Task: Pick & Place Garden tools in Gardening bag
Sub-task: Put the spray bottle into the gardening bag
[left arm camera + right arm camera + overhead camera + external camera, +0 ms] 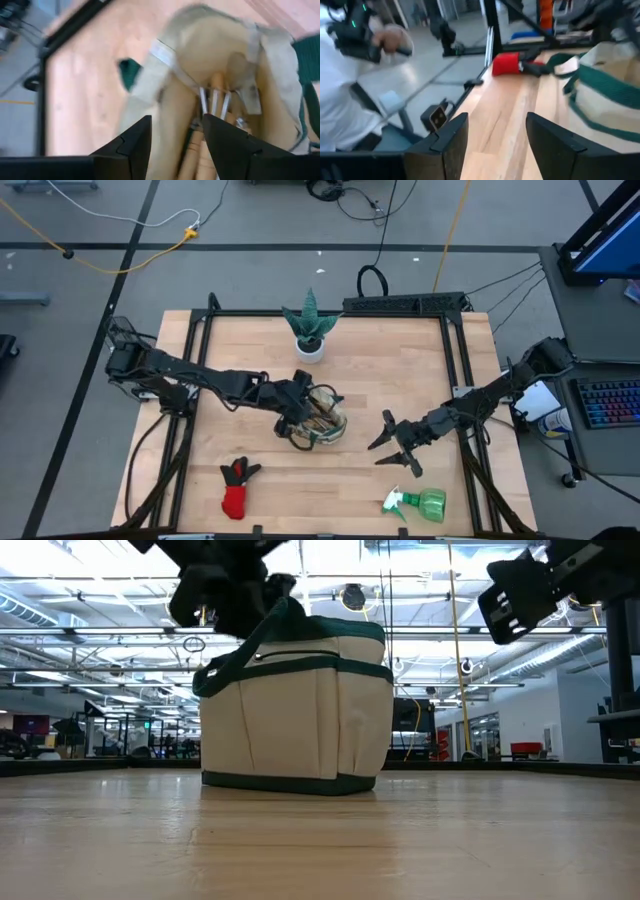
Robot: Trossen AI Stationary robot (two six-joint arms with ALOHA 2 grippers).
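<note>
The beige gardening bag (318, 420) with dark green trim stands upright on its base at the table's middle, and it also shows in the low view (295, 710). Wooden-handled tools (212, 107) lie inside it. My left gripper (287, 420) is open above the bag's left rim, and in its wrist view (175, 145) the fingers point down into the bag with tool handles showing between them. The red-black glove (237, 488) lies near the front edge. The green spray bottle (420, 503) lies on its side at the front right. My right gripper (392, 445) is open and empty above the table, between the bag and the bottle.
A spiky green plant in a white pot (310, 332) stands behind the bag near the far edge. A black frame (455, 350) runs round the tabletop. A person (350, 75) in white stands beyond the table's front edge. Bare wood (400, 370) lies right of the bag.
</note>
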